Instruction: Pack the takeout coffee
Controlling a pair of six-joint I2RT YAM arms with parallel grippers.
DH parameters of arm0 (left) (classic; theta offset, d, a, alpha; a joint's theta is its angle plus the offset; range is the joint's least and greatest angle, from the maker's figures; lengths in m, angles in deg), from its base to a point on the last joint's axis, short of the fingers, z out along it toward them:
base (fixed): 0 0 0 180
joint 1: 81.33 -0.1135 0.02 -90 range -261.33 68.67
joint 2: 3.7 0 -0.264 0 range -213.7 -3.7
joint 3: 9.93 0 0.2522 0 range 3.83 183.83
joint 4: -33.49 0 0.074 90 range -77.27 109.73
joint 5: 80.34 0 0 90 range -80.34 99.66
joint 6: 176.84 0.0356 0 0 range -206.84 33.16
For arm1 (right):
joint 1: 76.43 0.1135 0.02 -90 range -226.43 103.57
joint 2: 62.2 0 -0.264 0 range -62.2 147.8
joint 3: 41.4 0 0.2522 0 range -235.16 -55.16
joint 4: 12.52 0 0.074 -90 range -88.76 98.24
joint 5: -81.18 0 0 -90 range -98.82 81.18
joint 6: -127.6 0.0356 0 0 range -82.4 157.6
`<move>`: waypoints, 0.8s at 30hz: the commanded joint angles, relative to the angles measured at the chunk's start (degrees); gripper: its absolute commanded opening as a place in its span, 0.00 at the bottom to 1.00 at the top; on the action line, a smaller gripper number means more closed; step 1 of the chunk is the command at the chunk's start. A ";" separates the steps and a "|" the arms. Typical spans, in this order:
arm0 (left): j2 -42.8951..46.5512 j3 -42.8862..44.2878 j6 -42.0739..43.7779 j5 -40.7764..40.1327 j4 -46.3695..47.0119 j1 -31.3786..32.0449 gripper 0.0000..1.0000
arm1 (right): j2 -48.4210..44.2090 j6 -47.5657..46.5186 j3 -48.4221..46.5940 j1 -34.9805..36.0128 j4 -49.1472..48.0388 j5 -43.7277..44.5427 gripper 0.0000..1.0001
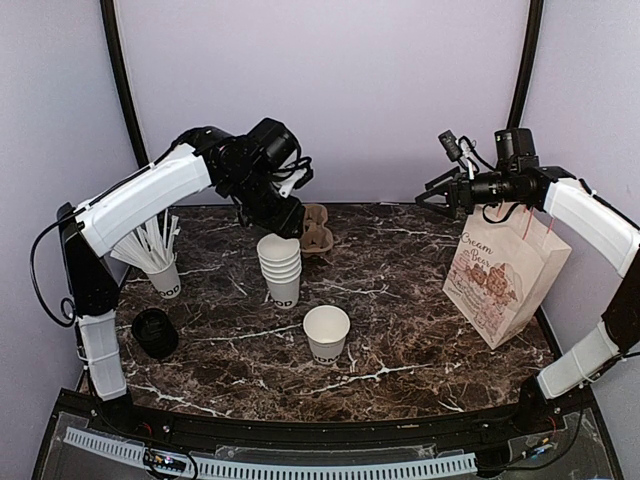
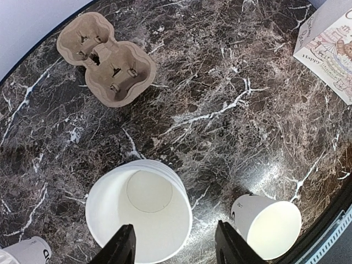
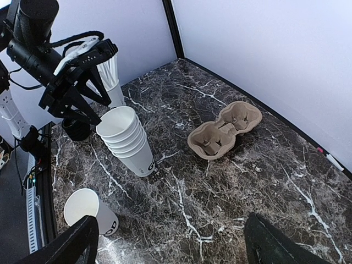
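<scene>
The single white paper cup (image 1: 326, 333) with black lettering stands open, with no lid on it, at the middle front of the table. It also shows in the left wrist view (image 2: 269, 225) and the right wrist view (image 3: 88, 212). A round black lid (image 1: 153, 333) lies at the front left. My left gripper (image 1: 285, 215) is open and empty, hovering just above the stack of nested white cups (image 1: 281, 268), whose top cup shows below the fingers (image 2: 140, 212). My right gripper (image 1: 440, 195) is open and empty, high above the back right, beside the paper bag (image 1: 503, 280).
A brown pulp cup carrier (image 1: 315, 230) lies at the back middle, behind the stack. A white cup of paper-wrapped straws (image 1: 160, 265) stands at the left. The printed paper bag stands upright at the right edge. Walls enclose the back and sides.
</scene>
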 commanded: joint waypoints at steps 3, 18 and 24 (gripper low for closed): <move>-1.92 -1.35 0.12 6.07 -1.41 -0.55 0.49 | -1.38 -0.92 -0.11 0.27 -0.38 0.50 0.93; -6.87 -1.64 0.74 1.69 -2.78 -0.54 0.29 | -1.88 -1.06 0.80 0.27 -0.47 0.40 0.93; -7.11 -1.10 1.20 0.53 -3.26 -0.54 0.16 | -2.12 -1.29 1.30 0.27 -0.57 0.67 0.92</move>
